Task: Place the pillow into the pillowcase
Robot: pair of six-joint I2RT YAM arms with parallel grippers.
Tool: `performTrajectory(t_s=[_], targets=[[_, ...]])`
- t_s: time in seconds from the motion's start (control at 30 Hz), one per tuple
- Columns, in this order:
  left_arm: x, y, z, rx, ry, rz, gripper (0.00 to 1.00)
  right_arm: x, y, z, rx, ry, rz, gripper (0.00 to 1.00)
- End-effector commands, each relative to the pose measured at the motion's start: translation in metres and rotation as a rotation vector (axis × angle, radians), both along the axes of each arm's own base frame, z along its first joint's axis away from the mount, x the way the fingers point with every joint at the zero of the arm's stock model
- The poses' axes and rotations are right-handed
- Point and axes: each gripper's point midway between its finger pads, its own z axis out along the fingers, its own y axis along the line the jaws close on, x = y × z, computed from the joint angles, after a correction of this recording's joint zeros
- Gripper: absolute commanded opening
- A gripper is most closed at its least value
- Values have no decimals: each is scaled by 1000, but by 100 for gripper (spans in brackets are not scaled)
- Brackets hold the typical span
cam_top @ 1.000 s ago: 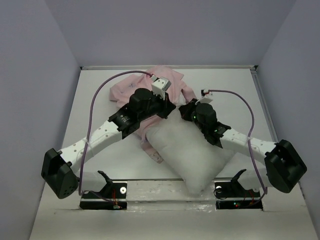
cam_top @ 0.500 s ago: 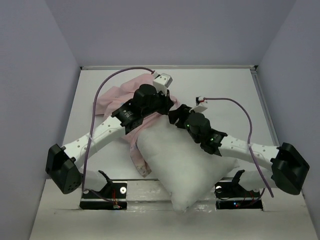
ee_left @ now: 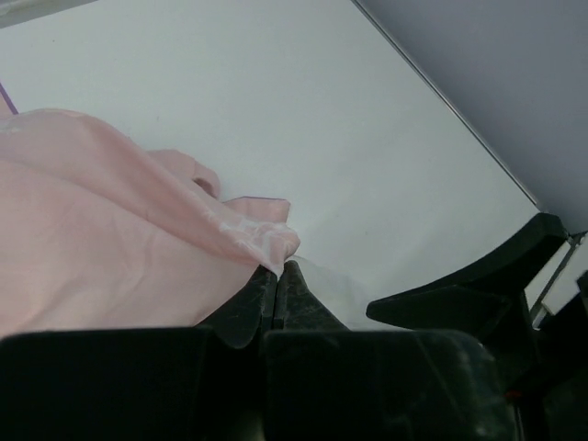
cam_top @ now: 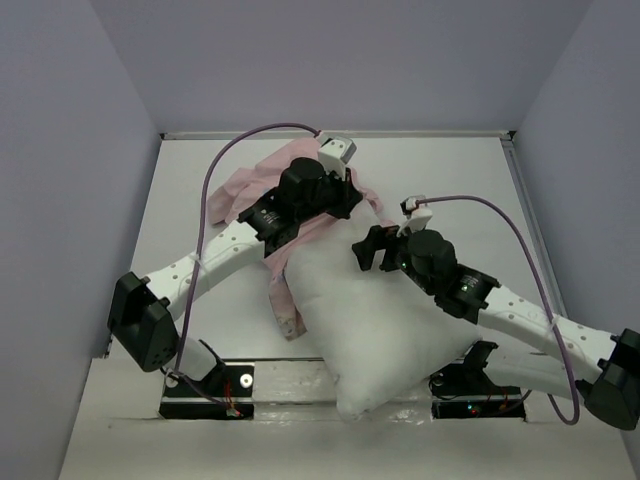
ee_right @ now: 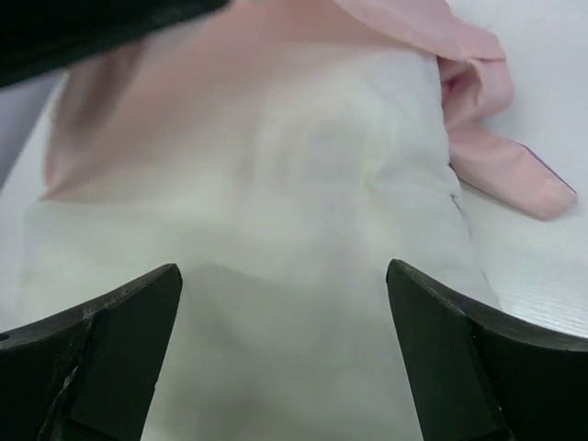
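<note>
At the near edge, between our two bases, lies the pillow's (cam_top: pixel 370 330) near corner; its long axis runs away from us, tilted slightly left. Over the pillow's far-right part hangs our right gripper (cam_top: pixel 368 250), jaws wide apart and holding nothing, with the pillow just below and ahead of it. At the pillow's far end our left gripper (ee_left: pixel 278 273) is pinched together on the pillowcase (ee_left: pixel 110 239) edge, which drapes over that end. We judge the right arm nearer for pushing the pillow in.

pillowcase (ee_left: pixel 110 248): pale pink, draped at left;
left gripper (ee_left: pixel 278 269): jaws pressed together on its fold;
table (ee_left: pixel 276 101): white, behind
</note>
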Motion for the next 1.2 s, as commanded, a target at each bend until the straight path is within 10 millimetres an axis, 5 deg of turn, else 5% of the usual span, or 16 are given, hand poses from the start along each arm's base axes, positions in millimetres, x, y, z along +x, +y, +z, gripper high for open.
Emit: performTrajectory(t_s=[0.0, 0.1, 0.13, 0.17, 0.2, 0.23, 0.3, 0.33, 0.37, 0.4, 0.5, 0.63, 0.73, 0.93, 1.13, 1.17], targets=[[-11, 0, 57, -112, -112, -33, 0, -26, 11, -45, -155, 145, 222, 99], [-16, -11, 75, -133, -131, -101, 0, -47, 42, -49, -133, 193, 429, 97], [-19, -16, 78, -145, -132, -129, 0, -47, 51, -54, -127, 214, 457, 86], [-25, -25, 82, -171, -127, -175, 0, -41, 65, -36, -34, 177, 461, 44], [-29, -29, 82, -178, -123, -188, 0, -33, 72, -22, 12, 108, 457, 17], [-33, -32, 82, -181, -124, -200, 0, -25, 75, -8, 67, 66, 424, 0], [-44, -31, 88, -194, -133, -215, 0, -5, 75, 19, 168, 34, 309, 0], [-51, -30, 78, -197, -116, -224, 0, 16, 63, 32, 188, -6, 172, 0], [-63, -25, 93, -263, -126, -241, 0, 35, 49, 56, 258, -63, 33, 0], [-70, -22, 73, -260, -87, -255, 0, 43, 39, 69, 299, -93, -31, 0], [-92, -19, 53, -288, -4, -306, 0, 52, 1, 118, 473, -241, -212, 0], [-99, -14, 27, -260, 44, -294, 0, 38, -33, 156, 532, -439, -260, 0], [-94, -12, 19, -228, 54, -266, 0, 39, -32, 146, 458, -417, -254, 0], [-111, -36, 54, -306, 25, -380, 0, 76, 17, 28, 278, -116, -264, 0], [-87, -36, 45, -251, 14, -288, 0, 82, -20, 28, 259, -109, -329, 0], [-81, -39, 40, -238, 21, -272, 20, 83, -27, 30, 250, -112, -329, 0]])
